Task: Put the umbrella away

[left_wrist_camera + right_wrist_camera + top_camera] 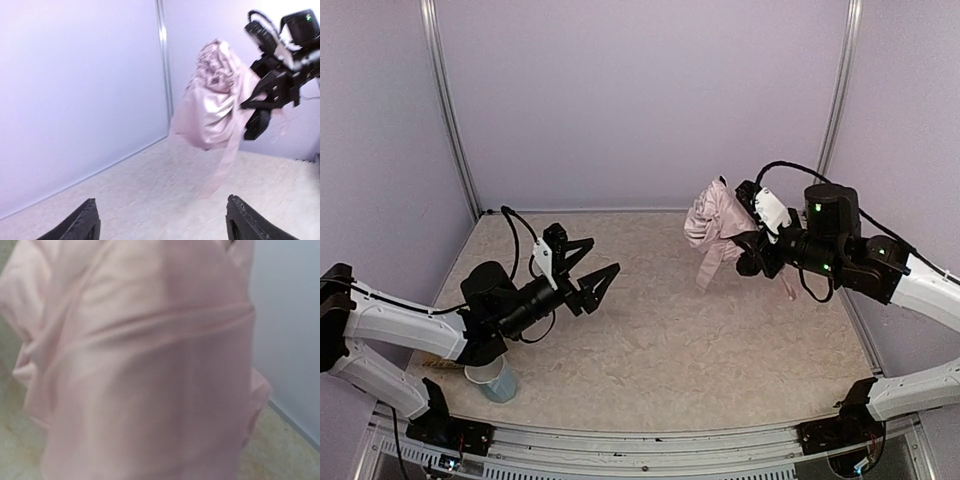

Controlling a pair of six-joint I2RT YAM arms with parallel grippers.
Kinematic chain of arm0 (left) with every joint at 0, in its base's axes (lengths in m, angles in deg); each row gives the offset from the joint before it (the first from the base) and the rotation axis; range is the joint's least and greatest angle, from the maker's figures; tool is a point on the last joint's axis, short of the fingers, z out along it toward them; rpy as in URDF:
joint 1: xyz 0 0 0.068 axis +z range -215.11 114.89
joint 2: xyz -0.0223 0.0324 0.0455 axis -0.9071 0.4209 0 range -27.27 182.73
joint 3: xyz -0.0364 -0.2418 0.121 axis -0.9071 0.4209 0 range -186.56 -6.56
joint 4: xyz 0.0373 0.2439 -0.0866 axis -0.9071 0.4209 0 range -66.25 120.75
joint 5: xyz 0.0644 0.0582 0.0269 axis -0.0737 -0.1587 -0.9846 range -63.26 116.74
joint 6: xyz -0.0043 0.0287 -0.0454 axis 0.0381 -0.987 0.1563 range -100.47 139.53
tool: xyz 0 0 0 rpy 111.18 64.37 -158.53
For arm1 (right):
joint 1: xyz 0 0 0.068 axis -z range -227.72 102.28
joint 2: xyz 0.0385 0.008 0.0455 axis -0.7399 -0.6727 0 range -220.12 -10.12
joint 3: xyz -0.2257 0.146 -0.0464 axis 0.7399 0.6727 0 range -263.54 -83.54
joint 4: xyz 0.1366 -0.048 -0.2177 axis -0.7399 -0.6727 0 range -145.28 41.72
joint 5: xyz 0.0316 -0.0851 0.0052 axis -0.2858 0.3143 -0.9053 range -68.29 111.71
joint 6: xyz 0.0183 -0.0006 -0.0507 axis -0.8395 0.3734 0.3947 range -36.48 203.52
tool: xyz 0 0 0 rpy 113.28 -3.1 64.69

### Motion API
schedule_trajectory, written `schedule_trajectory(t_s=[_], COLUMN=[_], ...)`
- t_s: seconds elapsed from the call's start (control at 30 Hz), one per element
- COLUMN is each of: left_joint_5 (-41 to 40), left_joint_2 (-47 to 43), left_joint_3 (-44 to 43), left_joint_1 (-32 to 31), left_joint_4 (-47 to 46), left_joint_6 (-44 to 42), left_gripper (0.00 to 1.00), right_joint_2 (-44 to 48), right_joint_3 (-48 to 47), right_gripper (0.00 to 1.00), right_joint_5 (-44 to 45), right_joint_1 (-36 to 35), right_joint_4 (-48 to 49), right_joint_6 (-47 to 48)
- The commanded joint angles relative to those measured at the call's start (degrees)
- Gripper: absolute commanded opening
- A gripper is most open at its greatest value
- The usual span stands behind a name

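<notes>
Two hands: left hand (605, 256) fingers apart; right hand (748, 238) clamped on umbrella (710, 222).

A pale lavender back wall (640, 100) closes the far edge of the counter (680, 340). Matching plain panels form the left wall (380, 130) and the right wall (910, 100). Thin silver metal uprights stand in the two far corners, the left post (448, 110) and the right post (840, 90); both lean outward in the top view. The counter top is beige with a faint marbled pattern. A grooved metal rail (650, 440) runs along its near edge. The light is soft and even, and shadows on the counter are weak. In the right wrist view, wall and counter meet in a straight seam.
</notes>
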Motion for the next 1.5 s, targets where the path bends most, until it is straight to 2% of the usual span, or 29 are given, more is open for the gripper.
schedule_trajectory(t_s=[0.0,0.07,0.2,0.33,0.43,0.5,0.53,0.57,0.67,0.7,0.87,1.0,1.17,1.27,1.37,1.47], left_joint_5=[11.19,12.82,14.57,14.29,13.88,15.19,16.48,18.0,22.76,23.16,24.7,23.25,20.01,19.14,23.17,29.55], left_joint_2=[4.14,8.56,15.52,20.31,23.03,24.17,24.44,24.41,22.76,22.04,17.93,16.28,23.24,26.74,27.49,27.24], left_joint_3=[-6.85,-8.56,-11.24,-16.23,-17.04,-17.53,-17.69,-17.6,-15.69,-14.95,-9.79,-5.5,-14.45,-19.01,-21.66,-21.94], left_joint_1=[-3.72,-5.47,-6.14,-6.51,-6.28,-6.38,-6.47,-6.59,-6.92,-6.88,-4.23,-2.28,-1.13,0.5,4.18,8.0], left_joint_4=[4.1,3.1,-2.28,0.94,-0.61,-0.88,-0.64,-0.52,-0.15,0.79,6.51,6.62,19.38,21.62,20.87,17.89], left_joint_6=[0.39,-1.59,-2.79,-5.47,-5.45,-4.96,-4.64,-4.41,-4.3,-4.3,-3.87,-6.7,-14.91,-17.01,-16.91,-17.29], left_gripper=[0.66,0.66,0.8,0.84,0.84,0.77,0.67,0.54,0.03,0.0,0.0,0.0,0.0,0.0,0.0,0.0], right_joint_2=[-3.45,-4.53,-5.25,-5.15,-4.49,-4.03,-3.82,-3.71,-3.62,-3.66,-4.18,-3.94,-1.98,-1.1,-1.2,-0.88], right_joint_3=[-7.63,-8.83,-10.06,-10.86,-9.9,-9.3,-8.95,-8.78,-8.84,-8.95,-10.07,-10.72,-10.41,-11.33,-10.6,-4.86], right_gripper=[0.0,0.0,0.0,0.0,0.0,0.0,0.0,0.0,0.0,0.0,0.0,0.0,0.0,0.0,0.0,0.0], right_joint_5=[-3.03,-8.96,-20.79,-25.15,-29.58,-30.79,-30.66,-30.01,-26.84,-25.76,-20.57,-22.06,-36.15,-42.12,-42.47,-39.47], right_joint_1=[0.32,0.32,0.18,0.15,0.14,0.06,0.11,0.07,0.15,0.17,0.85,1.21,-0.94,-4.59,-8.57,-13.65], right_joint_4=[-2.68,-3.28,-3.31,-3.43,-1.61,-0.51,-0.28,-0.3,-1.8,-2.55,-7.74,-8.99,-4.61,-4.65,-6.46,-5.41], right_joint_6=[-7.86,-8.89,-10.2,-11.68,-12.26,-12.7,-12.68,-12.45,-11.81,-11.5,-10.69,-8.19,-2.05,3.02,5.02,6.59])
